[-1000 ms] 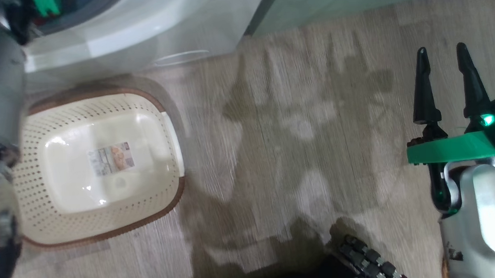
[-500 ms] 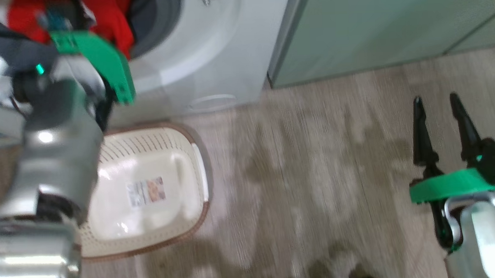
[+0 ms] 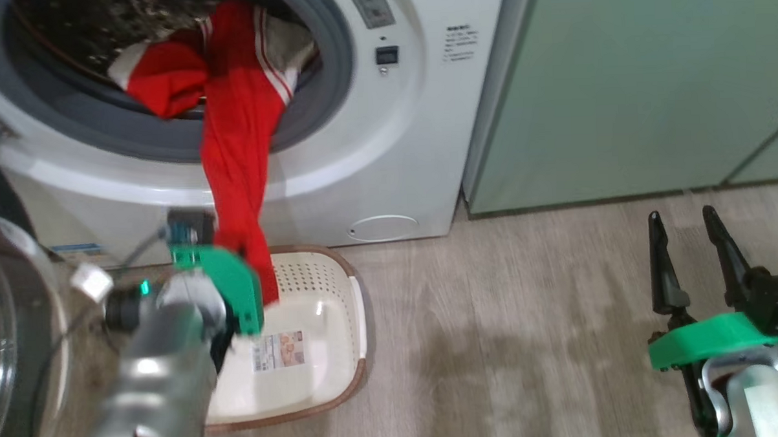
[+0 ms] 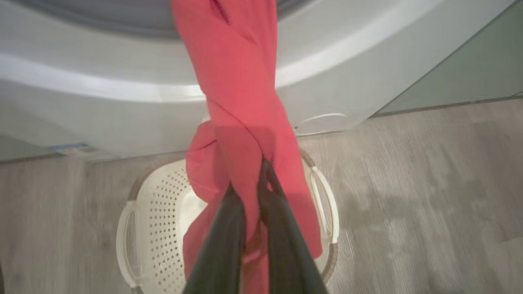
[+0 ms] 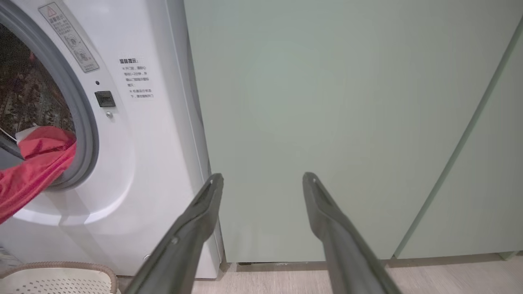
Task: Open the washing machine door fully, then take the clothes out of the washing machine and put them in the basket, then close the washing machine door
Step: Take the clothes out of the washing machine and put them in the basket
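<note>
Left gripper [image 4: 248,175], lower centre of its wrist view, pinches the red garment [image 4: 233,81] hanging above the basket [image 4: 159,196]; right gripper [image 5: 263,177] spread, empty.

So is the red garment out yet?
Half out: the red garment hangs from the drum, its lower end pinched in the left fingers above the basket.

Head camera is looking forward and down, taking in the washer [image 3: 393,147] front, basket [image 3: 300,273], floor [image 3: 497,337] and cabinets [image 3: 617,87]. Left wrist camera is peering along the left gripper [image 4: 248,175], close above the basket, facing the washer's foot. Right wrist camera is facing the cabinets, low and level, along the right gripper [image 5: 262,176]. All three are catching the washer, clothes [image 3: 238,152] and basket.
</note>
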### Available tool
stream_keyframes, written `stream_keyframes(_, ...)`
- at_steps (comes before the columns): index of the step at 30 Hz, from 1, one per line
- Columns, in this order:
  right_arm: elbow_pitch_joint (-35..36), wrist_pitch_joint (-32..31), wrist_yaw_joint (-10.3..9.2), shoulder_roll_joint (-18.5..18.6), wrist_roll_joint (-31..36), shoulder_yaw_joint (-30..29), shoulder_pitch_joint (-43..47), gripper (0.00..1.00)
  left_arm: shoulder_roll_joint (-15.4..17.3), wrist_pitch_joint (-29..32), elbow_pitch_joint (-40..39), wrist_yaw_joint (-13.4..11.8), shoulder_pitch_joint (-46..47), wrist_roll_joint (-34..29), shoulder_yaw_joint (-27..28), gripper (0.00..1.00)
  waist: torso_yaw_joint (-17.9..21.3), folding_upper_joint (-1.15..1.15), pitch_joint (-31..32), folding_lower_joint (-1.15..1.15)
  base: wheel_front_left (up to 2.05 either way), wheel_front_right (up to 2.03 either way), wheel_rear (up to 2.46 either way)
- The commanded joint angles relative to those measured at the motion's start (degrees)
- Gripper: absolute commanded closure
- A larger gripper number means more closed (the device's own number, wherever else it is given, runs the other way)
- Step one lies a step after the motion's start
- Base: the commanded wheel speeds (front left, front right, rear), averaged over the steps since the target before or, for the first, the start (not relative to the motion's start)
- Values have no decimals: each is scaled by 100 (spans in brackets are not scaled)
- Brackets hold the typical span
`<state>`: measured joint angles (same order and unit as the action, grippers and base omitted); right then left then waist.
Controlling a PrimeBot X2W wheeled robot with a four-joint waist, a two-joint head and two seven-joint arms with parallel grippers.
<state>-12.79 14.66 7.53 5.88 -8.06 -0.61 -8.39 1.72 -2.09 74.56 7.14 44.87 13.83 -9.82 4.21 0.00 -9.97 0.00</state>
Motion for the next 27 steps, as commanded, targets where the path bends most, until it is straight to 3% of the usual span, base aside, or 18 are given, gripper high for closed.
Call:
stream_keyframes(1,160,34,-4,120,-24,126,36,0,135,-15,-104,34,-147,127,37,100,-127,0,119,0,0,0,0)
stream_keyframes(10,172,34,-4,159,-60,195,-34,0,118,623,-115,34,-1016,673,-443,100,-101,0,-58,0,0,0,0)
stream_keyframes(17,208,34,-4,191,-64,159,-177,0,184,977,-84,23,-1150,861,-408,100,19,0,-397,0,0,0,0)
stream_keyframes(27,262,34,-4,201,-49,159,-392,0,351,1765,-64,-233,-1211,973,-401,100,241,0,-852,0,0,0,0)
